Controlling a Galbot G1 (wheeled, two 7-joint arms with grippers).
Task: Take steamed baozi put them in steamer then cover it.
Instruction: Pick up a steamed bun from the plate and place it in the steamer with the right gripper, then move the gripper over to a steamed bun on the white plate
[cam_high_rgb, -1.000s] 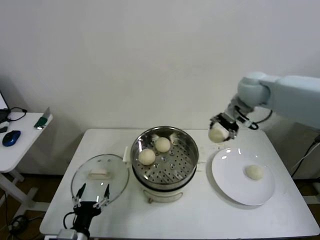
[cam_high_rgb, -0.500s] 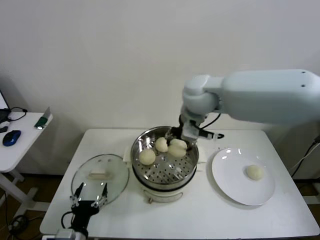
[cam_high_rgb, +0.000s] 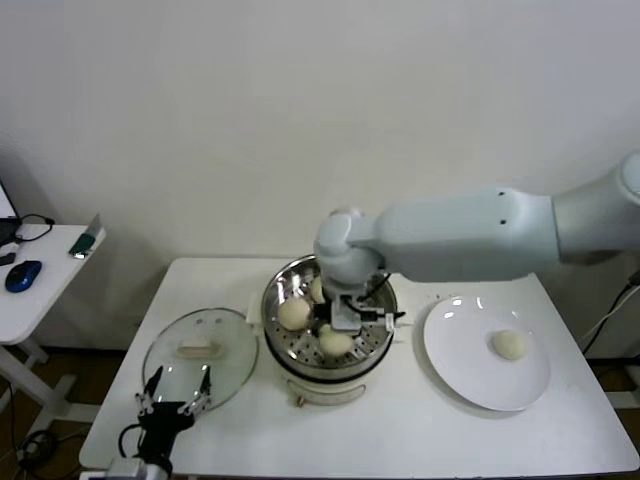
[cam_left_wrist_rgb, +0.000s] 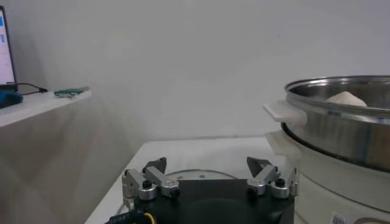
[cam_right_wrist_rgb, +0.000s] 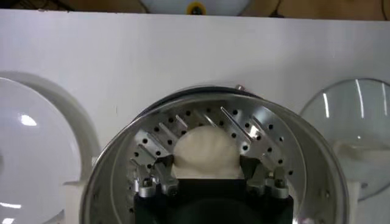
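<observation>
The steamer (cam_high_rgb: 268, 318) stands mid-table. My right gripper (cam_high_rgb: 338, 330) hangs low inside its front part, shut on a steamed baozi (cam_high_rgb: 337, 344). The right wrist view shows that baozi (cam_right_wrist_rgb: 207, 149) pinched between both fingers (cam_right_wrist_rgb: 160, 173) just above the perforated bottom (cam_right_wrist_rgb: 256, 131). A second baozi (cam_high_rgb: 293, 313) lies at the basket's left, and a third peeks out behind the arm. Another baozi (cam_high_rgb: 510, 345) rests on the white plate (cam_high_rgb: 460, 340). The glass cover (cam_high_rgb: 225, 335) lies flat left of the steamer. My left gripper (cam_high_rgb: 178, 392) waits open at the cover's near edge.
A white side table (cam_high_rgb: 55, 285) with a blue mouse (cam_high_rgb: 22, 275) stands far left, off the main table. In the left wrist view the steamer wall (cam_left_wrist_rgb: 341, 131) rises close by, with a baozi top (cam_left_wrist_rgb: 346, 97) above its rim. My right forearm spans the table's back right.
My right gripper carried its baozi from above the plate's far corner leftward over the steamer and lowered it into the basket's front. The left gripper stayed put.
</observation>
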